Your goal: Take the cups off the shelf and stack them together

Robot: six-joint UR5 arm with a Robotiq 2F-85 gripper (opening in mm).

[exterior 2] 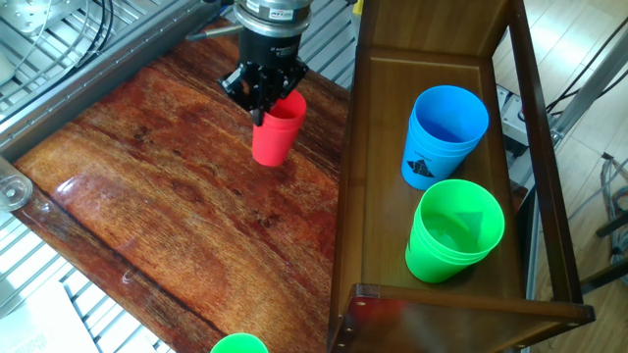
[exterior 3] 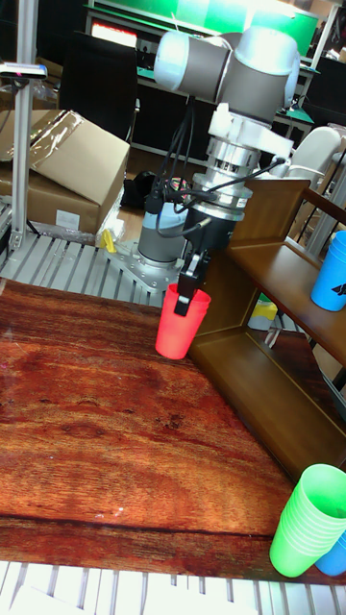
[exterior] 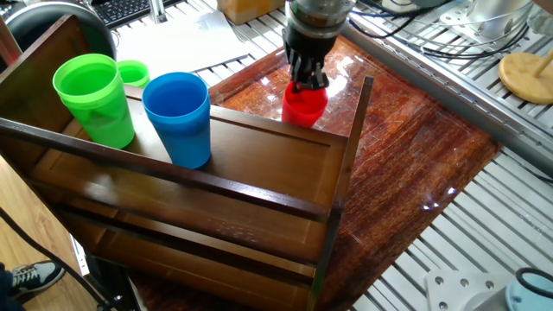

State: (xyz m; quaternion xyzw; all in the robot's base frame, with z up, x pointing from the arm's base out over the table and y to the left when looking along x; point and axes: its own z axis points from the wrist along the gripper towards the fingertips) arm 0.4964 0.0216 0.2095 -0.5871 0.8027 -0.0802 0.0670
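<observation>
Two tumblers stood on the top board of the dark wooden shelf [exterior 2: 378, 147]: the blue cup [exterior 2: 444, 134], with a black mark on its side, and the bright green cup [exterior 2: 451, 230] just beside it. My gripper [exterior 2: 263, 104] was clamped on the rim of the red cup [exterior 2: 276, 132], one finger [exterior 3: 185, 285] inside and the other outside the wall. I held the red cup upright over the glossy reddish-brown tabletop [exterior 2: 147, 196], near the shelf's front edge; its base was clear of the wood. A stack of green cups [exterior: 133, 72] sat beyond the shelf, seen past the big green one.
</observation>
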